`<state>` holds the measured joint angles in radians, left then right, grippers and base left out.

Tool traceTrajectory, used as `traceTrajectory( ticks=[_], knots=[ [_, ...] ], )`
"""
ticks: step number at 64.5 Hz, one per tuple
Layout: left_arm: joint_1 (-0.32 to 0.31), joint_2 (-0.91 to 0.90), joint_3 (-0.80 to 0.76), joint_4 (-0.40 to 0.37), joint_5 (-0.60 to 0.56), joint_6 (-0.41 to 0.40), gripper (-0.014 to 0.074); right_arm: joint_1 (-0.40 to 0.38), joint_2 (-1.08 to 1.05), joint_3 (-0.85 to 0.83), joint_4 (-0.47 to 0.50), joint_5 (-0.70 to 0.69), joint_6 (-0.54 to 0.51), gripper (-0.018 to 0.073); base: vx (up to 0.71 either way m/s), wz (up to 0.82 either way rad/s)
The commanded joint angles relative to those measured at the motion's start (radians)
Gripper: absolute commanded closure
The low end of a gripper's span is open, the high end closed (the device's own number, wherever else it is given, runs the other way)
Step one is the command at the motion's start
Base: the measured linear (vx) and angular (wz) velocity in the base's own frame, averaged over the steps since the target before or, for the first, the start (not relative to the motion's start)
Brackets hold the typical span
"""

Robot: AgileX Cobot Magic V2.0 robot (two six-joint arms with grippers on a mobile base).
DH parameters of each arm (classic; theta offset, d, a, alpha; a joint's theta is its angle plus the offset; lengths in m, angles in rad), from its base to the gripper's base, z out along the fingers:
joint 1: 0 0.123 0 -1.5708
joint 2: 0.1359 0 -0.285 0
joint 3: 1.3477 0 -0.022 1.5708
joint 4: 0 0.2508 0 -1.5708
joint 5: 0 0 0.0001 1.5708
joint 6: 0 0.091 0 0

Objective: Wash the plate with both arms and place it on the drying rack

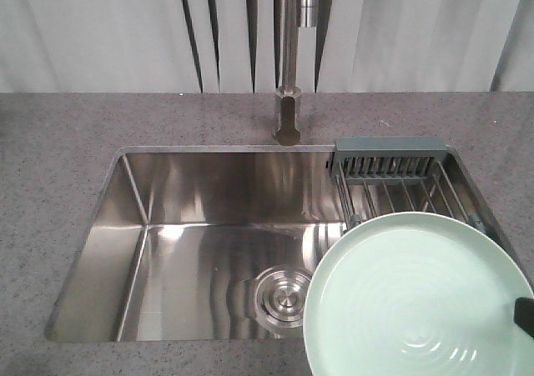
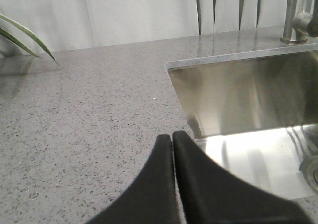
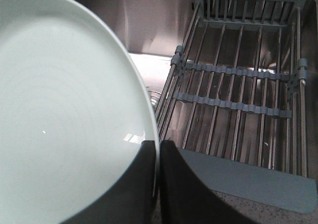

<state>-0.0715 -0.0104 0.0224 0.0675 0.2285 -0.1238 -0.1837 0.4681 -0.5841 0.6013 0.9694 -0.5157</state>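
The pale mint-green plate [image 1: 417, 301] is held up at the front right, over the near end of the drying rack [image 1: 400, 180] and the sink's right part. My right gripper [image 3: 158, 145] is shut on the plate [image 3: 64, 110] at its rim, one finger on the glossy inner face and one behind. In the front view only a black tip of it [image 1: 524, 316] shows at the plate's right edge. My left gripper [image 2: 172, 136] is shut with nothing in it, above the counter just left of the sink's near left corner.
The steel sink basin [image 1: 209, 259] has a round drain [image 1: 284, 297]. A tall steel faucet [image 1: 289, 59] stands behind it. The wire rack [image 3: 238, 105] spans the sink's right end. Grey speckled counter [image 2: 89, 114] surrounds it, with plant leaves [image 2: 25, 37] far left.
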Motion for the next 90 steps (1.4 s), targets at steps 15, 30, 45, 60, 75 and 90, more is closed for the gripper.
traceTrajectory(
  ticks=[15,30,45,60,75,90],
  knots=[
    [-0.004,-0.015,-0.022,-0.005,-0.072,-0.006,0.0603,-0.007,0.006,-0.026,0.038,-0.052,-0.002,0.0561,0.02,-0.01],
    [-0.004,-0.015,-0.022,-0.005,-0.072,-0.006,0.0603,-0.007,0.006,-0.026,0.038,-0.052,-0.002,0.0561,0.02,-0.01],
    [-0.004,-0.015,-0.022,-0.005,-0.072,-0.006,0.0603,-0.007,0.006,-0.026,0.038,-0.052,-0.002,0.0561,0.02,-0.01],
    [-0.004,-0.015,-0.022,-0.005,-0.072,-0.006,0.0603,-0.007,0.006,-0.026,0.038,-0.052,-0.002,0.0561,0.02,-0.01],
    [-0.004,-0.015,-0.022,-0.005,-0.072,-0.006,0.0603,-0.007,0.006,-0.026,0.038,-0.052,-0.002,0.0561,0.02,-0.01],
    [-0.004,-0.015,-0.022,-0.005,-0.072,-0.006,0.0603,-0.007,0.006,-0.026,0.038,-0.052,-0.002,0.0561,0.02,-0.01]
  ],
)
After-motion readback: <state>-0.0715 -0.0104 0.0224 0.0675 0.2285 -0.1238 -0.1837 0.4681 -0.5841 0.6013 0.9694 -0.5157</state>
